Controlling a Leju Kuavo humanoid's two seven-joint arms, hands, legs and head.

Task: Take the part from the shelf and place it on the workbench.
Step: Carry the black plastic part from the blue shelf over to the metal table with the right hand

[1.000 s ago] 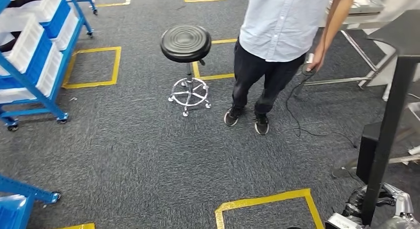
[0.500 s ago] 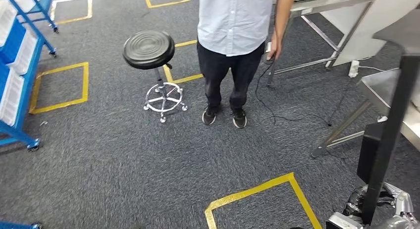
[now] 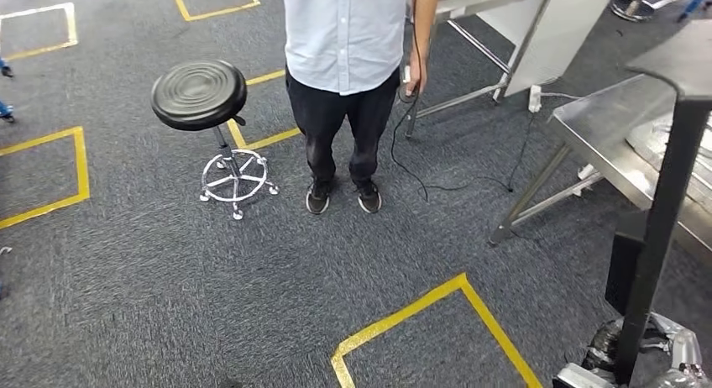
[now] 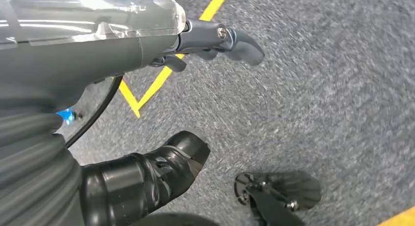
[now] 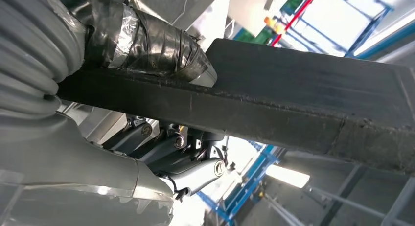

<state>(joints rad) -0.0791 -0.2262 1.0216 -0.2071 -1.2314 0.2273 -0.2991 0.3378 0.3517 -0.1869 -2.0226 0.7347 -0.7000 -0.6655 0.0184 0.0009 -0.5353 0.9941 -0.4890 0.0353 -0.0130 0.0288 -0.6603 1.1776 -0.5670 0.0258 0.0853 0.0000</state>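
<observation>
Black part (image 5: pixel 293 96) in right hand (image 5: pixel 147 45)

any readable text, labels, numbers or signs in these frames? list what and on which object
None readable.
Yellow floor tape: plain outlines, no lettering.
Black part held by the right hand: bare surface, no label.
Stool, steel workbench, person's shirt: no visible print.
Left hand: no markings.

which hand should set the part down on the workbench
Right. The right robot hand already grips the black part, and the steel workbench lies on the robot's right. The left robot hand hangs empty above carpet.
</observation>
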